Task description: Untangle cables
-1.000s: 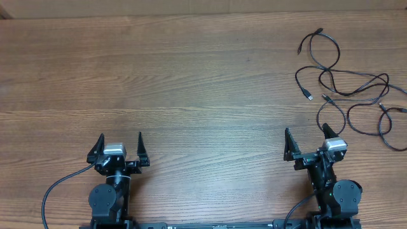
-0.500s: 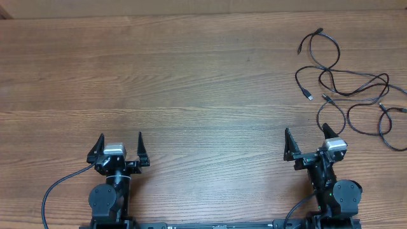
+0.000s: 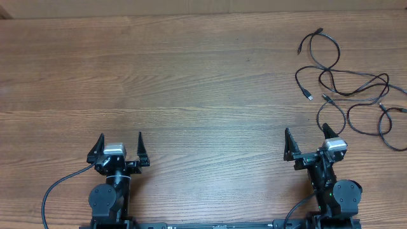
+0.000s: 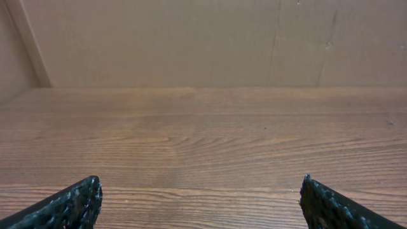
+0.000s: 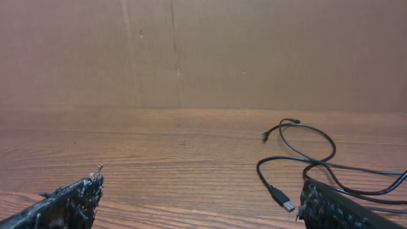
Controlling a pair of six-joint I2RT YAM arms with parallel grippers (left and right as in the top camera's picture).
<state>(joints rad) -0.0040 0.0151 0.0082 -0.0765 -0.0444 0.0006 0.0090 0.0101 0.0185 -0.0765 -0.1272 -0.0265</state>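
Overhead view of a wooden table (image 3: 191,76) with two robot arms mounted at its near edge. The left gripper (image 3: 120,138) sits near the near left corner, its two black fingers spread wide apart and holding nothing. The left wrist view shows only bare wood between the fingers (image 4: 76,200) and a cardboard wall (image 4: 191,38) along the far edge.

The right gripper (image 3: 306,130) sits near the near right corner, also spread wide and empty. The cables (image 3: 348,93), thin black cords, lie in loose, crossing loops by the right edge, reaching from near the far right corner down toward the right gripper. One loop comes close to that gripper's outer finger; whether they touch cannot be told. In the right wrist view, a silver-tipped plug (image 5: 284,203) lies on the wood just beside that finger.
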